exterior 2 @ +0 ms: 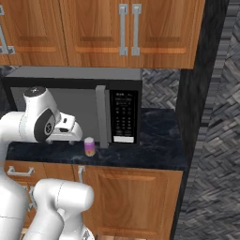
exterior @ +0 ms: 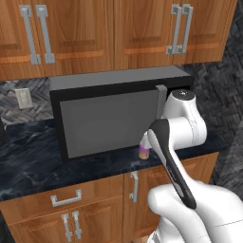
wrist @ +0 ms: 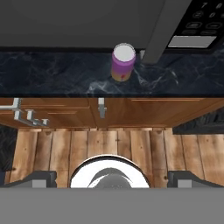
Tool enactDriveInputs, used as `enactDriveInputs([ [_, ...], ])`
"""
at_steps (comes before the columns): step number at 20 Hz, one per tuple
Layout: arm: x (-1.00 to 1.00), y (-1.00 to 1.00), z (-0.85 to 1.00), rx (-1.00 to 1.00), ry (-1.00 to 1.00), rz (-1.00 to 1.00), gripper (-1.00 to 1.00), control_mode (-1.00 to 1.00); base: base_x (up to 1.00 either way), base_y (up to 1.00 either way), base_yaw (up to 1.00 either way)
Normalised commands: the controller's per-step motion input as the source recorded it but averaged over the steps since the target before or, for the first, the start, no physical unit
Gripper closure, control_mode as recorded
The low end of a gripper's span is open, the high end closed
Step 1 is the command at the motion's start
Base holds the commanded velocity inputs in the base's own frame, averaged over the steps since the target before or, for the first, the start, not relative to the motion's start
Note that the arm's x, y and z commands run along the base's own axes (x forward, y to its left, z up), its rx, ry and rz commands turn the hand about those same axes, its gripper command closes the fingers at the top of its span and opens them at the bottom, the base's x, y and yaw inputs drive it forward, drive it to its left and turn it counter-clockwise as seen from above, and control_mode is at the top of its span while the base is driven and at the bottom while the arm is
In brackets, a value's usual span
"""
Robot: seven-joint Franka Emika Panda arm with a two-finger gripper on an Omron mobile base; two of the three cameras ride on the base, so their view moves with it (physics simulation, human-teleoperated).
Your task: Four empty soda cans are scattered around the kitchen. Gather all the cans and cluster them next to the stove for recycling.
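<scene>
On the black marbled countertop (exterior 2: pixel 159 136), beneath orange-brown wall cabinets (exterior 2: pixel 93 28) and against grey herringbone tiling (exterior 2: pixel 159 89), a black-and-grey microwave (exterior 2: pixel 79 108) is set. A pale pink-purple soda can (wrist: pixel 123 62) is stood upright just before the microwave's door handle (exterior 2: pixel 100 115), near the counter's front edge. Base cabinets (exterior 2: pixel 131 201) and plank flooring (wrist: pixel 118 148) are seen below. The gripper (wrist: pixel 112 178) is held back from the counter, jaws spread wide, with nothing grasped.

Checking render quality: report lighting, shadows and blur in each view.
Left base view: soft, slightly blurred, the can half hidden by the arm. Right base view: even light, the microwave keypad readable but fuzzy. Hand view: sharpest, with pale glare on the can's top and little shadow on the counter.
</scene>
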Motion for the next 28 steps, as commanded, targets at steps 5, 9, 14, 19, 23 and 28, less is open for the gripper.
enactDriveInputs([
  [5, 0.13, 0.00, -0.15, 0.00, 0.00, 0.00, -1.00, -1.00, 0.00, 0.00, 0.00],
  [9, 0.11, 0.00, -0.09, 0.00, 0.00, 0.00, -1.00, -1.00, 0.00, 0.00, 0.00],
  [14, 0.09, 0.00, -0.07, 0.00, 0.00, 0.00, -1.00, -1.00, 0.00, 0.00, 0.00],
  [19, 0.03, 0.00, -0.07, 0.00, 0.00, 0.00, -1.00, -1.00, 0.00, 0.00, 0.00],
  [23, 0.02, 0.00, -0.08, 0.00, 0.00, 0.00, -1.00, -1.00, 0.00, 0.00, 0.00],
  [28, 0.00, -0.06, -0.07, 0.00, 0.00, 0.00, -1.00, -1.00, 0.00, 0.00, 0.00],
])
